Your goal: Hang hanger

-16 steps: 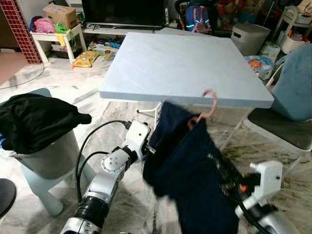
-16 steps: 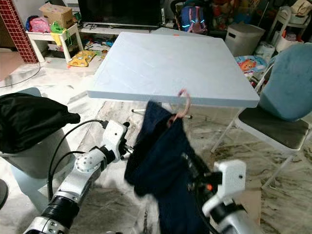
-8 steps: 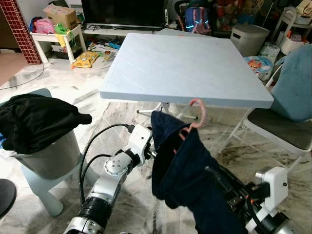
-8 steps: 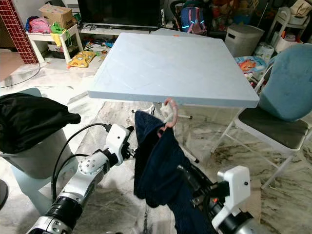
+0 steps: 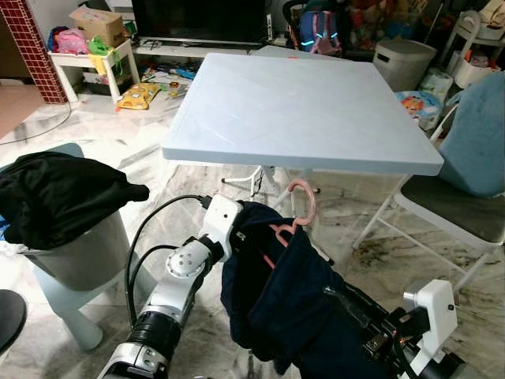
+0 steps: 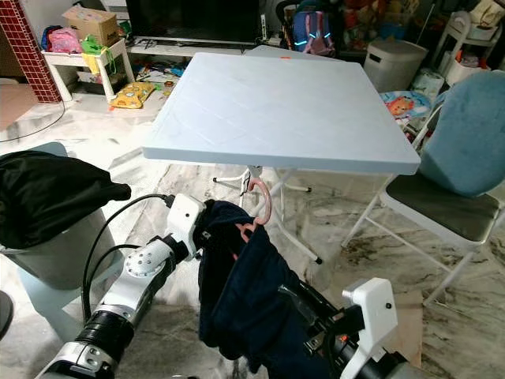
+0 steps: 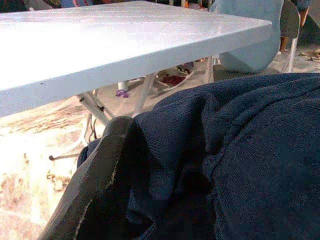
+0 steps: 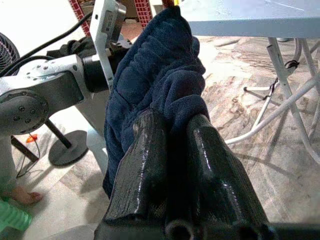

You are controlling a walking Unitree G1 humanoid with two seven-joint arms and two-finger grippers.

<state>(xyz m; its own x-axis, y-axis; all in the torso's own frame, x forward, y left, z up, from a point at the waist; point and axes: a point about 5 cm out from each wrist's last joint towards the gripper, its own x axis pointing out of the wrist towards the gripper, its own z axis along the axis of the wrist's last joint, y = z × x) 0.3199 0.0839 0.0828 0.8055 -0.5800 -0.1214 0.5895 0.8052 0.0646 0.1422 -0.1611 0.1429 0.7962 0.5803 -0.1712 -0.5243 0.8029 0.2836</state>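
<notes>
Hanger: pink, hook upright, wearing a dark navy garment bunched between both arms, just below the counter's near edge.
Right pincer: fingers narrow, clamped on a fold of the garment.
Left pincer: buried in the cloth at the garment's left side; cannot tell its spread.
Counter: pale blue, bare top, white folding legs beneath.
Left side: grey bin heaped with black clothes.
Right side: chair under blue fabric, near the counter's corner.

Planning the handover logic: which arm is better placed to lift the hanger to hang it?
Right, probably. The right end effector is clamped on the navy garment carrying the pink hanger; the left end effector only touches cloth.
</notes>
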